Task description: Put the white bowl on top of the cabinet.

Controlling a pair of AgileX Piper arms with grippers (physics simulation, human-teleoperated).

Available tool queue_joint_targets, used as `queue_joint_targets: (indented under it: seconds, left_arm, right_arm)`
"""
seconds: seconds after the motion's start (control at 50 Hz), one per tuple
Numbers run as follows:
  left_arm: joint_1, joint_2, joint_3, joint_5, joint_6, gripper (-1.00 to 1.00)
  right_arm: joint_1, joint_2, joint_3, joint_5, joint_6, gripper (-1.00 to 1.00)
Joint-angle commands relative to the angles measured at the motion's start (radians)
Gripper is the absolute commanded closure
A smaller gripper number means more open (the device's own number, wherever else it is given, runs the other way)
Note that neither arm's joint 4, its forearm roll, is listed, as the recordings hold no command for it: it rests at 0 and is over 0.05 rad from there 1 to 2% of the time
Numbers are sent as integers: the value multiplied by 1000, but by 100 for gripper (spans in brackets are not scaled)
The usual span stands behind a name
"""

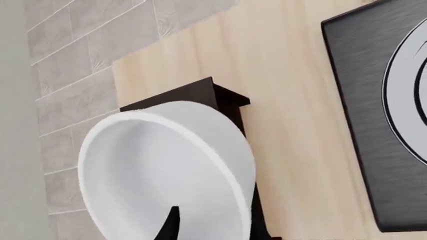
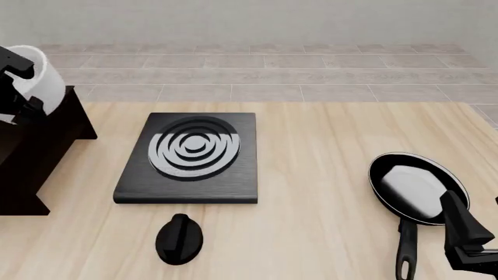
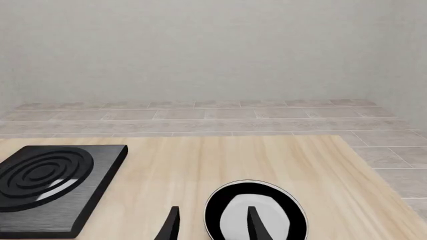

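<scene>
The white bowl [image 2: 43, 79] is tilted at the far left of the front view, over the flat top of the dark cabinet [image 2: 39, 146]. My left gripper [image 2: 22, 93] is open around its rim. In the left wrist view the white bowl [image 1: 167, 170] fills the lower part, with one finger [image 1: 171, 225] inside it and the cabinet [image 1: 223, 97] directly behind it. I cannot tell whether the bowl touches the cabinet top. My right gripper [image 2: 467, 239] hangs open and empty at the near right; in its wrist view the right gripper [image 3: 213, 227] stands over the table.
A flat black stove plate [image 2: 190, 157] with rings lies mid-table, right of the cabinet. A black knob-like piece [image 2: 179, 238] lies in front of it. A black frying pan [image 2: 416, 186] with a white patch sits just beyond my right gripper. A tiled ledge runs behind the table.
</scene>
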Motion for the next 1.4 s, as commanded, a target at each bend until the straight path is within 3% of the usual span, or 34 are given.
queue_joint_targets:
  seconds: [0.02, 0.34, 0.84, 1.08, 1.18, 1.4]
  left_arm:
    - [-12, -3, -53, 40, -9, -100]
    - [-64, -21, -118, 88, -12, -100]
    - [-132, -92, -132, 127, -28, -100]
    - [-199, -219, -25, 36, -104, -100]
    - [-210, -278, -25, -7, -151, -100]
    - [-225, -462, 159, -124, -151, -100]
  right_arm:
    - [0, 0, 0, 0, 0, -100]
    - [0, 0, 0, 0, 0, -100]
    - [0, 0, 0, 0, 0, -100]
    - [0, 0, 0, 0, 0, -100]
    - [0, 0, 0, 0, 0, -100]
    - [0, 0, 0, 0, 0, -100]
